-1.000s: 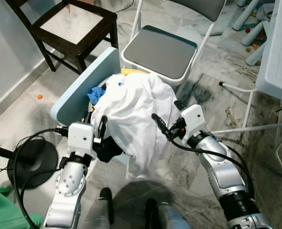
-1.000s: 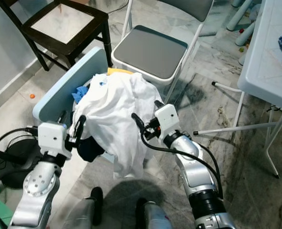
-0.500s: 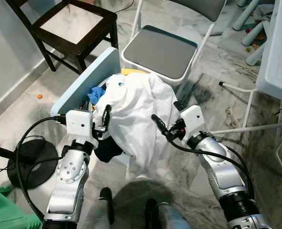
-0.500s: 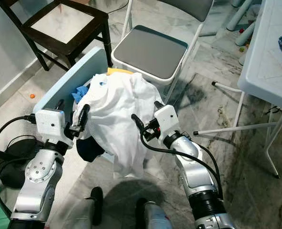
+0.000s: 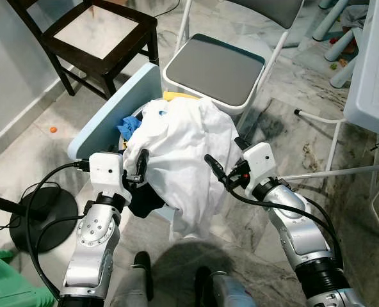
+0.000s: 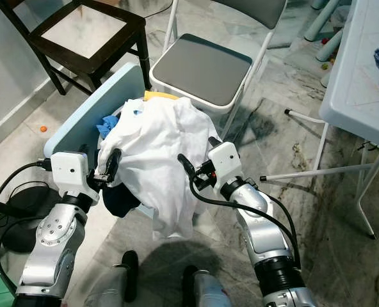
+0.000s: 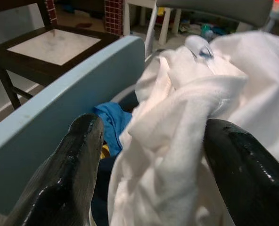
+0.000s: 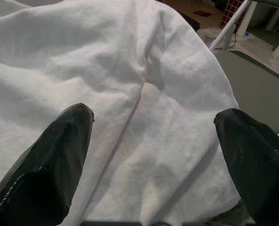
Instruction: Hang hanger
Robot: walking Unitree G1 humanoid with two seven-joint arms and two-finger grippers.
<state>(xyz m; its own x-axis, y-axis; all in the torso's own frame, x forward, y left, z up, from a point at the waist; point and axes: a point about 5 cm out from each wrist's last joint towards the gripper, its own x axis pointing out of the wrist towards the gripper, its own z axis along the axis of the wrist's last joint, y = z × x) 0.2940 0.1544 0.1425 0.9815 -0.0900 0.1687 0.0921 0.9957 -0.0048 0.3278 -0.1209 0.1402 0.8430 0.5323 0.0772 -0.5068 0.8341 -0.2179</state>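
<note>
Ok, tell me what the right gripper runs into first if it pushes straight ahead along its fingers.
Most likely the white garment: the open right gripper faces its draped cloth squarely, close ahead, though exact depth is unclear.

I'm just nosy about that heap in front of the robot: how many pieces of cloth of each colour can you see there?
White: 1, the big white garment
Blue: 1, the blue cloth
Yellow: 1, the yellow cloth
Dark: 1, the dark cloth
Total: 4
</note>
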